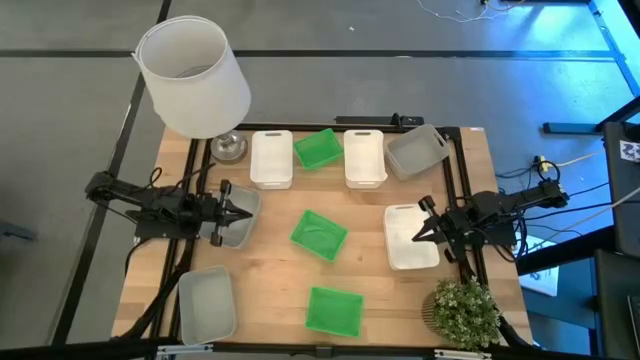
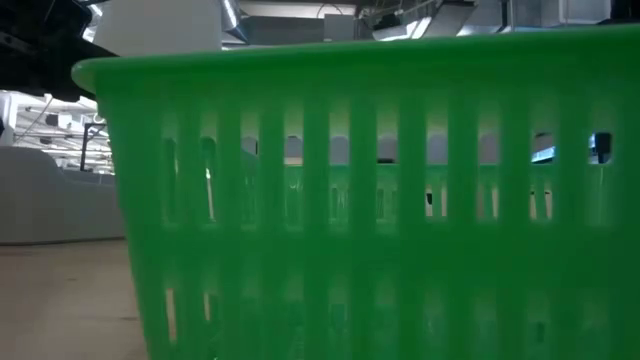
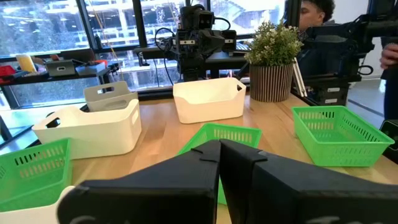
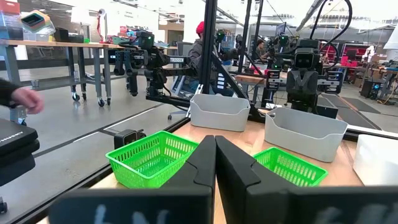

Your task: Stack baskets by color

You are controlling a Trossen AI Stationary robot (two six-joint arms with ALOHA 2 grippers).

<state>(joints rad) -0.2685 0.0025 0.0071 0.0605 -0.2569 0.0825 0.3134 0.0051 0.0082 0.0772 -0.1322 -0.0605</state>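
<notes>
On the light wooden tabletop (image 1: 270, 270) all nine small rectangular plastic baskets lie singly, none stacked. Along the far edge stand a white basket (image 1: 271, 158), a bright green slatted basket (image 1: 318, 149) tilted beside it, a second white basket (image 1: 365, 157), and a translucent grey basket (image 1: 416, 150) at the far right corner. In the middle a second green basket (image 1: 319, 234) sits turned at an angle, and a third green basket (image 1: 334, 310) lies near the front edge; in the low view its slatted wall fills nearly the whole picture. The third white basket (image 1: 410, 237) lies on the right side, a second grey basket (image 1: 237, 218) on the left side, and the third grey basket (image 1: 207, 304) at the front left corner.

The left gripper (image 1: 247, 213) hovers over the grey basket on the left, its fingers (image 3: 186, 180) pressed together and holding nothing. The right gripper (image 1: 416, 236) hangs over the white basket on the right, its fingers (image 4: 233, 171) likewise together and empty.

A large white cylindrical lampshade (image 1: 192, 76) stands at the far left corner, and a small green potted plant (image 1: 463, 311) at the front right corner.
</notes>
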